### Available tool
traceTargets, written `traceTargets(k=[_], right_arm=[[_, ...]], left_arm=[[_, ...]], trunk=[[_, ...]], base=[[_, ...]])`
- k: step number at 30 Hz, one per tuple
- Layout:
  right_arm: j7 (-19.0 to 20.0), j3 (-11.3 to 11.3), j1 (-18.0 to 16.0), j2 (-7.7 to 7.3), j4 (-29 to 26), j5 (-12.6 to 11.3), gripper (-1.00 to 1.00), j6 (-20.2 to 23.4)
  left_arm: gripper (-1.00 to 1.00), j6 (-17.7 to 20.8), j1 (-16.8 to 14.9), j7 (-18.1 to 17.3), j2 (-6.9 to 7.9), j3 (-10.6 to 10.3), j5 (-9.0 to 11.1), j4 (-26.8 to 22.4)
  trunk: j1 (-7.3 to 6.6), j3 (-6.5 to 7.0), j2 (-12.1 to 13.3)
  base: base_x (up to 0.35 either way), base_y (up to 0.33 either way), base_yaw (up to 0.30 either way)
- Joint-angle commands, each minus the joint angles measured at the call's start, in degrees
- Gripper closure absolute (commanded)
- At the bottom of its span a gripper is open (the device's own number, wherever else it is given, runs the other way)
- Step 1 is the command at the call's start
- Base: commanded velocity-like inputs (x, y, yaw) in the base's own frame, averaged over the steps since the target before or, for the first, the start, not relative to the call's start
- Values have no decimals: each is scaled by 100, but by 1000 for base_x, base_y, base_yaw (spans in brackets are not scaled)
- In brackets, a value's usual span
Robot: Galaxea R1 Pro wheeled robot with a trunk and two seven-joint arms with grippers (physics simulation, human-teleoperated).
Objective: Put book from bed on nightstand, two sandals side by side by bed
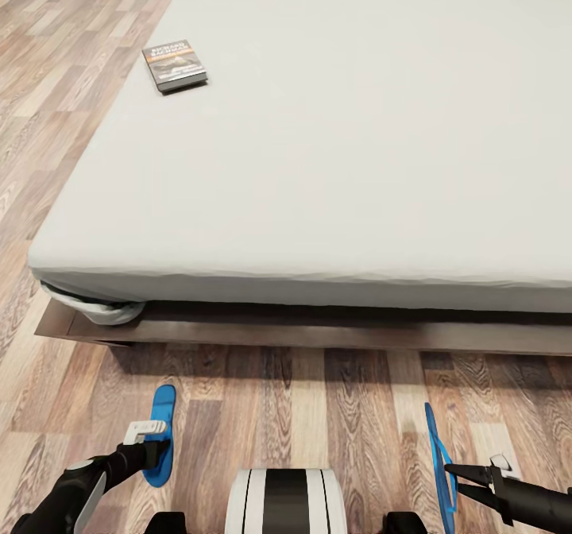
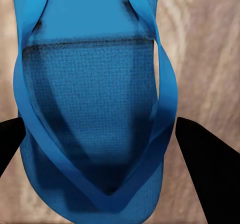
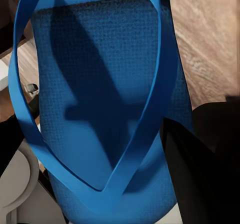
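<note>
While nearest the head camera, robot's own white-and-black trunk low at centre, above wood-plank floor. To the left of it, left pincer lowered onto left sandal, bright blue, lying flat on the planks with its length running toward the bed. Seen from the left wrist, that sandal strap side up, dark fingers spread to either side of its edges; touching the sole or merely flanking it, cannot tell. On the right, right pincer pinching right sandal, held up on edge, thin blue profile only, possibly clear of the floor though hard to judge from above. From the right wrist, same sandal close up, V-shaped strap across textured sole, dark finger pressed against one side, with planks and a pale part of the robot behind. Well apart, the two sandals, one each side of the trunk, both near the foot of the bed. Farther on, dark brown bed frame, with a bunched fold of pale sheet hanging at its left corner. Above it, pale grey-white mattress spreading wide. Farthest, near the mattress's left edge, book lying flat, dark cover up with white lettering and an orange band.
</note>
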Motion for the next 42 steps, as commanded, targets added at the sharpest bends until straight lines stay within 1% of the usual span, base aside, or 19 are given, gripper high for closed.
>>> traceTargets(k=[1,11,16,36,39,42], right_arm=[[1,36,-3,-4,-1,-44,100,64],[0,36,-3,-4,-1,-44,100,63],[0,36,-3,-5,-1,-46,100,63],[0,36,-3,-7,-1,-44,100,64],[-1,36,-3,-5,-1,-44,100,63],[-1,36,-3,-4,-1,-44,100,64]], left_arm=[[100,36,-2,-47,-6,35,-41,-10],[100,36,-2,-47,-6,35,-41,-10],[100,36,-2,-47,-6,35,-41,-10],[100,36,-2,-49,-6,35,-41,-10],[100,36,-2,-48,-6,35,-41,-10],[100,36,-2,-47,-6,35,-41,-10]], trunk=[[-1,-3,-1],[-1,-3,-1],[12,-114,-8],[12,-114,-8],[4,-48,-4],[4,-48,-4]], base=[[0,0,0],[0,0,0],[0,0,0],[0,0,0],[0,0,0],[0,0,0]])
